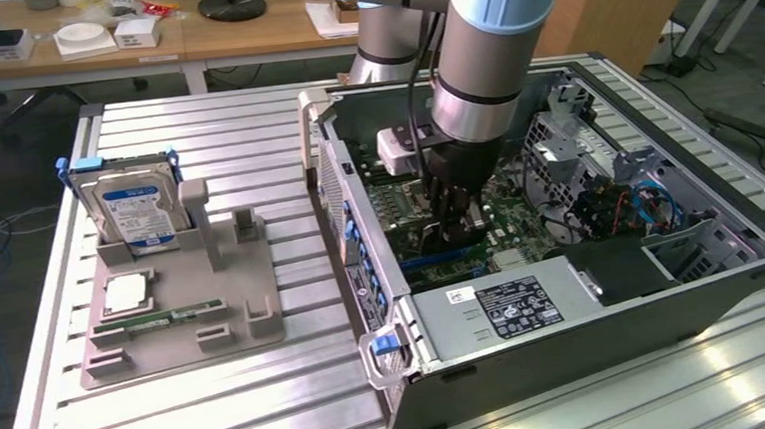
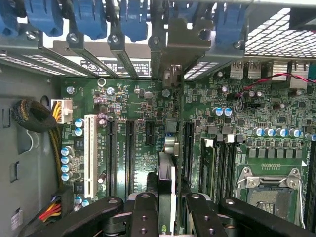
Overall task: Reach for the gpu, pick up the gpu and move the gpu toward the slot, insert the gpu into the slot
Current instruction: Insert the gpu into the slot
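My gripper (image 1: pixel 453 232) reaches down into the open computer case (image 1: pixel 706 284), just above the green motherboard (image 2: pixel 138 103). In the wrist view the gripper (image 2: pixel 168 217) is shut on the gpu (image 2: pixel 167 173), a thin card seen edge-on between the two black fingers (image 2: pixel 143 212). The card stands upright over the board, and its pale metal end bracket (image 2: pixel 170 49) lies against the case's rear openings. A short stretch of the blue slot (image 1: pixel 432 261) shows at the gripper's foot in the exterior view. Whether the card's edge is seated in it I cannot tell.
Black slots (image 2: pixel 129 153) and a white slot (image 2: pixel 90 153) flank the card, with memory slots (image 2: pixel 222 163) and the CPU socket (image 2: pixel 269 185) on the other side. Blue latches (image 2: pixel 89 19) line the case rear. Outside, a grey fixture (image 1: pixel 188 286) holds a hard drive (image 1: pixel 136 210) and a memory stick (image 1: pixel 162 316).
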`<action>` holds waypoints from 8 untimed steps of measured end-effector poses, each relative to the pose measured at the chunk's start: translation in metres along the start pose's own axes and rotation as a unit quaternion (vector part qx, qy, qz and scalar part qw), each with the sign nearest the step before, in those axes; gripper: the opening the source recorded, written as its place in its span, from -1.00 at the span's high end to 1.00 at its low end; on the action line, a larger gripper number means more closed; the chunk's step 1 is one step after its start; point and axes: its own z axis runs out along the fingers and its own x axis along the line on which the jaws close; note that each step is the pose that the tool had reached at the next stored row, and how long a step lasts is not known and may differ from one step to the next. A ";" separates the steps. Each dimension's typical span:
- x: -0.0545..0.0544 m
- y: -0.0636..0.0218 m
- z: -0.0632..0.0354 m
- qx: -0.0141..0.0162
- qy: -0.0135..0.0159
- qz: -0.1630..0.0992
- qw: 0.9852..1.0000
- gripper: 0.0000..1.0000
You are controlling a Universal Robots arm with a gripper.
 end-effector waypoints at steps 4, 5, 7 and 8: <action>0.000 0.0000 0.0018 0.000 0.000 0.000 1.000 0.47; 0.000 0.0000 0.0018 0.000 0.000 0.000 1.000 0.47; 0.000 0.0000 0.0018 0.000 0.000 0.000 1.000 0.47; 0.000 0.0000 0.0018 0.000 0.000 0.000 1.000 0.47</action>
